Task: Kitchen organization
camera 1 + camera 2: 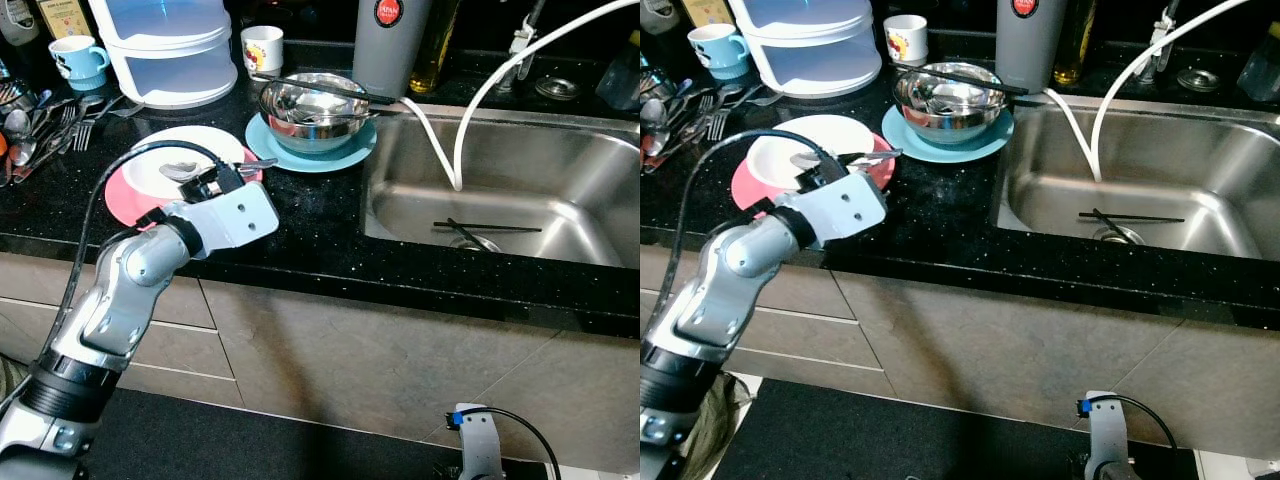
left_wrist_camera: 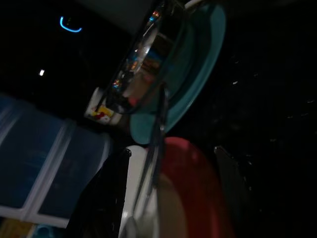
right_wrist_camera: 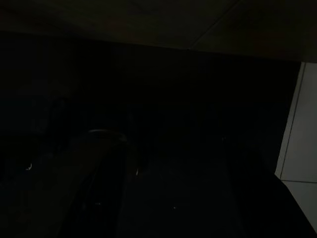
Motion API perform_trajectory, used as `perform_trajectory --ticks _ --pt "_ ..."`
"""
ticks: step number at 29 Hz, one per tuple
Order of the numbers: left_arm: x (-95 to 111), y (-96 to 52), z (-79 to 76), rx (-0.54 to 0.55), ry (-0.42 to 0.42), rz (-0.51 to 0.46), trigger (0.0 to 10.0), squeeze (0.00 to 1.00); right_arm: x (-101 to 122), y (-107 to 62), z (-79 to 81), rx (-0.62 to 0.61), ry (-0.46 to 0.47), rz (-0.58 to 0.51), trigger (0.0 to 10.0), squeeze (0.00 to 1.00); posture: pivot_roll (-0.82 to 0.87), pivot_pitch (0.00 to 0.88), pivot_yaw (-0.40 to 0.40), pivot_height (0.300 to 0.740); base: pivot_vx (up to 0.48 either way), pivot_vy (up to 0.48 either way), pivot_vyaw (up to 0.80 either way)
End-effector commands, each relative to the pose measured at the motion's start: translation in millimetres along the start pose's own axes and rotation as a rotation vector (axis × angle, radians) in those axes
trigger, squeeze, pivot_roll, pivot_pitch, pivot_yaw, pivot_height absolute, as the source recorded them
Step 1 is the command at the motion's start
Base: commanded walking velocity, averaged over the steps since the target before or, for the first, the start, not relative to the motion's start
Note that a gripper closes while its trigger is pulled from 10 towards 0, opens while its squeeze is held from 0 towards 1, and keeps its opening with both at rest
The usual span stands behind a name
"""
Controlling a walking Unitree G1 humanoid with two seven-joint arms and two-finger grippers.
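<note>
A: Where is the spoon (image 1: 200, 169) lying, and which arm is nearer to it?

B: It is lying on the white plate (image 1: 150, 160), which is sitting on the pink plate (image 1: 118, 198), at the near left of the black counter (image 1: 300, 225). The left gripper (image 1: 215, 180) is reaching over these plates, right at the spoon. The right arm (image 1: 478, 440) is hanging idle low down, well apart from the counter.

A: How is the spoon's long axis running?

B: The bowl end is pointing left and the handle is pointing right, toward the steel bowl (image 1: 312, 110) on the blue plate (image 1: 340, 152). In the left wrist view the handle is running between the two black fingers (image 2: 99, 198), away from the wrist.

A: Are the fingers gripping it?

B: They are standing apart on both sides of the handle, probably not yet pinching. The sink (image 1: 560, 160) is lying far to the right, so the left arm is probably the one to carry it.
</note>
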State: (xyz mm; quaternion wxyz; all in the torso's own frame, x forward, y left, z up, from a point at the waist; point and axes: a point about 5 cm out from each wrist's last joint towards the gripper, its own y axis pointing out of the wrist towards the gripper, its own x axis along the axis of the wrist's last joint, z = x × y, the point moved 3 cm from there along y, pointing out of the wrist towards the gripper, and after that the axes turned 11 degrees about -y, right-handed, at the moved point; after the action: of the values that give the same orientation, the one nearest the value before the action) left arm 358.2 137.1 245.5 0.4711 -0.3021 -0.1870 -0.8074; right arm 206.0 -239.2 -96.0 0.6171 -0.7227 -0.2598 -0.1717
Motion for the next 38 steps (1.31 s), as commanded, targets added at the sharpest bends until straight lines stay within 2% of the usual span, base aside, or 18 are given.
perform_trajectory --ticks 1,6,7,21,28,34,35,36,37,38 --pt "0 1.6 -1.9 -0.01 0.027 -0.004 10.0 0.0 -7 -1.2 0.6 0.001 0.01 0.013 10.0 0.0 0.0 0.15 -0.003 0.74 0.0 0.0 0.0" --pt "4 6.2 -1.2 -0.005 0.033 -0.026 10.0 0.0 -8 -1.4 0.5 -0.001 0.014 0.011 10.0 0.0 -0.01 0.155 -0.002 0.74 0.0 0.0 0.0" --pt "2 7.5 -3.2 -0.024 0.034 -0.027 0.0 0.0 -8 -1.6 0.1 -0.003 0.016 0.011 10.0 0.0 -0.01 0.155 -0.003 0.74 0.0 0.0 0.0" --pt "0 8.8 -4.0 -0.028 0.036 -0.035 0.0 0.0 -7 -1.6 -1.7 -0.005 0.012 0.009 10.0 0.0 -0.01 0.161 -0.009 0.74 0.0 0.0 0.0" --pt "2 7.6 5.3 0.015 0.026 -0.044 0.0 0.0 -6 -1.3 -2.0 -0.004 0.007 0.008 10.0 0.0 -0.01 0.158 -0.011 0.74 0.0 0.0 0.0" --pt "4 4.1 21.8 0.102 0.021 -0.048 0.0 0.0 -5 -1.0 -1.4 -0.002 0.006 0.006 10.0 0.0 0.0 0.156 -0.013 0.74 0.0 0.0 0.0" --pt "4 3.6 24.3 0.117 0.02 -0.048 1.0 0.0 -4 -1.0 -1.4 -0.002 0.005 0.006 10.0 0.0 0.0 0.156 -0.013 0.74 0.0 0.0 0.0" --pt "4 3.1 26.6 0.131 0.02 -0.045 2.5 0.0 -4 -1.0 -1.3 -0.002 0.004 0.006 10.0 0.0 0.0 0.156 -0.014 0.74 0.0 0.0 0.0" --pt "4 3.1 26.6 0.131 0.02 -0.045 2.5 0.0 -4 -1.0 -1.3 -0.002 0.004 0.006 10.0 0.0 0.0 0.156 -0.014 0.74 0.0 0.0 0.0" --pt "3 2.4 29.0 0.145 0.016 -0.04 10.0 0.0 -4 -1.0 -1.3 -0.002 0.004 0.006 10.0 0.0 0.0 0.156 -0.014 0.74 0.0 0.0 0.0"
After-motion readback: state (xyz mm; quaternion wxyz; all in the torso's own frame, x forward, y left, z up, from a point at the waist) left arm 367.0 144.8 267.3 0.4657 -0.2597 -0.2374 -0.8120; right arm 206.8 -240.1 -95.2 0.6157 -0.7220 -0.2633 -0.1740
